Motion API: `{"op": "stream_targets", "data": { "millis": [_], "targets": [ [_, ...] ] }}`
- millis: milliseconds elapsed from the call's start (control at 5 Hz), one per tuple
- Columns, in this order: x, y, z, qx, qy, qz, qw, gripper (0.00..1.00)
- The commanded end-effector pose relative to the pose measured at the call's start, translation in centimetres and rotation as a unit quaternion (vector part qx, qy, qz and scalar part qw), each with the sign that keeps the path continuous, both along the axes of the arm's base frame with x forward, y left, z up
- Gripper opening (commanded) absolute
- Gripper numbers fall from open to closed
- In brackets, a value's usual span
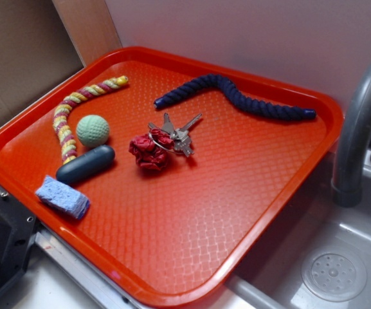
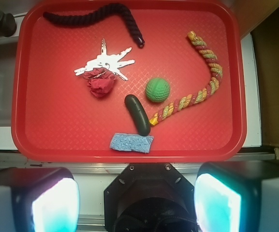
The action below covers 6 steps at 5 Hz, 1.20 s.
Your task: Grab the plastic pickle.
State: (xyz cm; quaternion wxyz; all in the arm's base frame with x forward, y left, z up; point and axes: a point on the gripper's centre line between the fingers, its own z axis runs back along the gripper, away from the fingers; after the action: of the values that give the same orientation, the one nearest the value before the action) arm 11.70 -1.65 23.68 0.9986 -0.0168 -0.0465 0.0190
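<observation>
Dark plastic pickle (image 2: 137,114) on tray (image 2: 33,130) | gripper (image 2: 137,203) apart, jaws spread

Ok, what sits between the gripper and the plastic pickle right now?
In the wrist view, the blue sponge lies between the gripper and the plastic pickle, right at the pickle's near end, plus the tray rim. The jaws stand wide apart.

The gripper (image 2: 137,200) shows only as 2 blurred, glowing finger pads (image 2: 52,205) cut off by the wrist view's bottom edge. In the exterior view, just a dark corner of the arm mount (image 1: 2,248) enters at bottom left. The grey curved metal faucet (image 1: 359,122), opposite the gripper, is cropped at the right edge.
</observation>
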Motion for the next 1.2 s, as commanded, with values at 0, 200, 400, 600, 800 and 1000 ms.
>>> {"op": "stream_targets", "data": {
  "millis": [0,200,400,600,800,1000],
  "targets": [
    [0.0,0.0,0.0,0.0,0.0,0.0,1.0,1.0],
    [3.6,1.4,-4.7,0.001,-0.034,-0.039,0.999,1.0],
    [7.4,1.4,-9.1,0.055,-0.047,-0.121,0.99,1.0],
    [8.4,-0.4,-14.3,0.061,-0.016,-0.162,0.985,1.0],
    [7.5,-3.2,-18.4,0.018,0.029,-0.191,0.981,1.0],
    [4.9,-3.6,-19.4,0.035,0.052,-0.171,0.983,1.0]
  ]
}}
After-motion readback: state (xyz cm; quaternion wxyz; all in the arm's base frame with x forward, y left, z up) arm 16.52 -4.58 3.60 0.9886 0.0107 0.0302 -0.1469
